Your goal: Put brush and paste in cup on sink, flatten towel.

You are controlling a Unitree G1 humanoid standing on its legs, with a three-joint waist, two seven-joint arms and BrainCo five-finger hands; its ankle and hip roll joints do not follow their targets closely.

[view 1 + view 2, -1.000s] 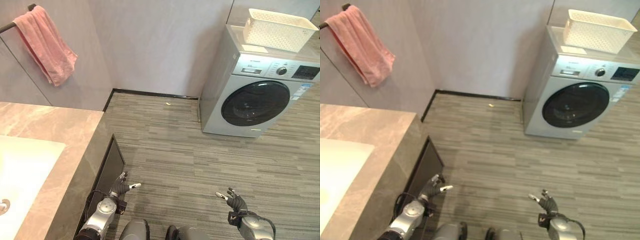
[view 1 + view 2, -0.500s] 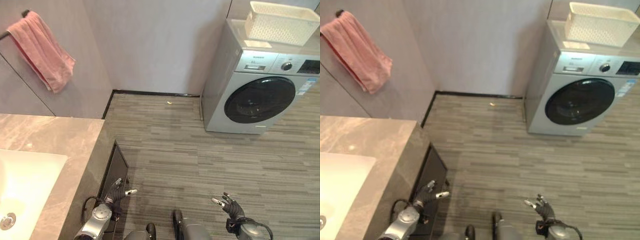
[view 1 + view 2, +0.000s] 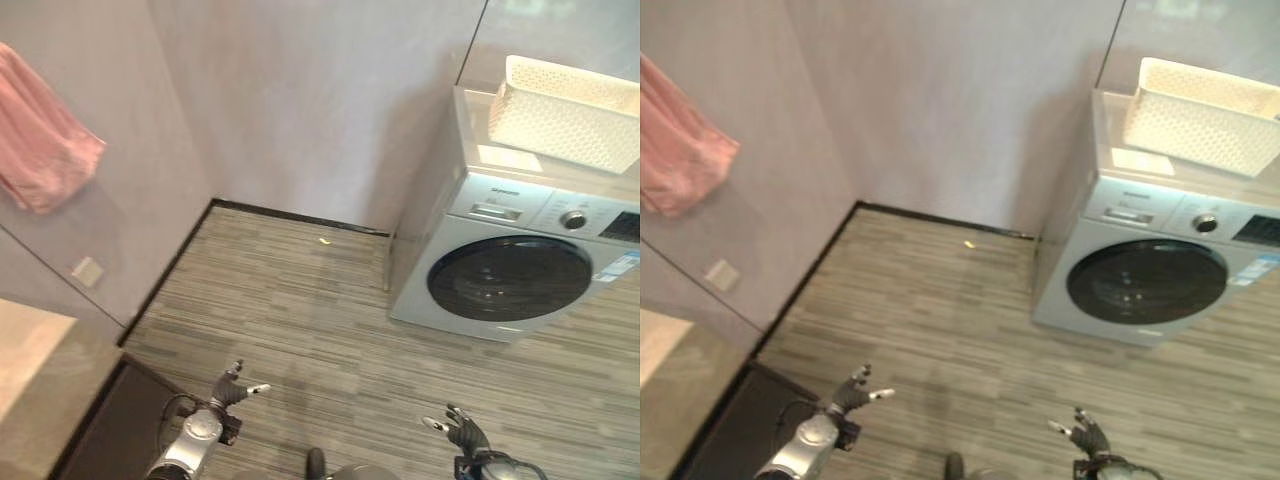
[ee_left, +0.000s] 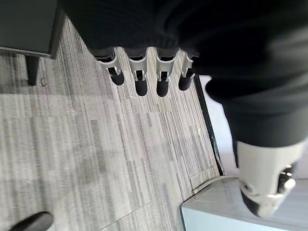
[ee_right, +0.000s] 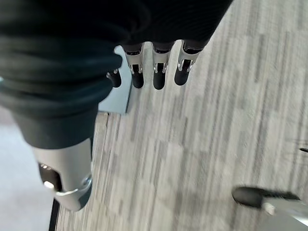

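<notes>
Grey wall, pink towel hanging, far from left hand

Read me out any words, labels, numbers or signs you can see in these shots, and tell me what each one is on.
None can be read.
Washing machine: a small line of print above its detergent drawer, too small to read.
Its dark display at the right of the panel: blurred.
A blue and white sticker at the machine's right edge: too small to read.
White basket and pink towel: no print.

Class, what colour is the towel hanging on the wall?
The towel is pink, seen best in the left eye view.
</notes>
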